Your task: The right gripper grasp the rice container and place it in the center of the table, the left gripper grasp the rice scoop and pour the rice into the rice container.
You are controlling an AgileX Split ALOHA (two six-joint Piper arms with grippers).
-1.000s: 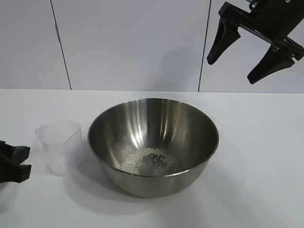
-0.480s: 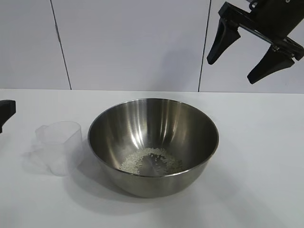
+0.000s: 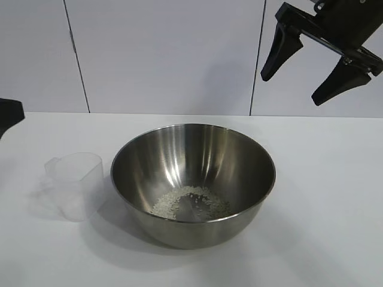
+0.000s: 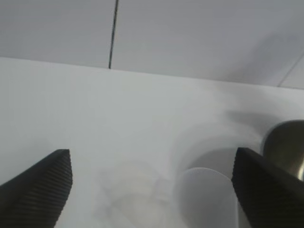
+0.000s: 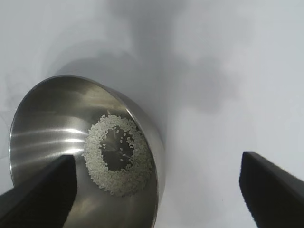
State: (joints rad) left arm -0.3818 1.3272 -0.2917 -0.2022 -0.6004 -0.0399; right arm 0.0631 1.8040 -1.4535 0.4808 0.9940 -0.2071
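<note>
The rice container (image 3: 179, 155), a wide steel bowl, stands in the middle of the white table (image 3: 323, 197) with a ring of rice (image 3: 190, 202) on its bottom. Just left of it the rice scoop (image 3: 75, 182) stands upright and looks empty. Only a black edge of my left gripper (image 3: 9, 110) shows at the far left, above the table. In the left wrist view my left gripper (image 4: 152, 161) is open, with the scoop (image 4: 204, 194) free below it. My right gripper (image 3: 291, 89) hangs open, high at the back right, above the bowl (image 5: 57, 123) and rice (image 5: 118, 156).
White wall panels stand behind the table. Bare tabletop (image 5: 213, 142) lies to the right of the bowl and in front of it. The bowl's rim (image 4: 285, 142) shows beside the scoop in the left wrist view.
My left gripper has spread wider and risen from table level beside the scoop up along the left edge. The scoop stays where it stood. The right arm has not moved.
</note>
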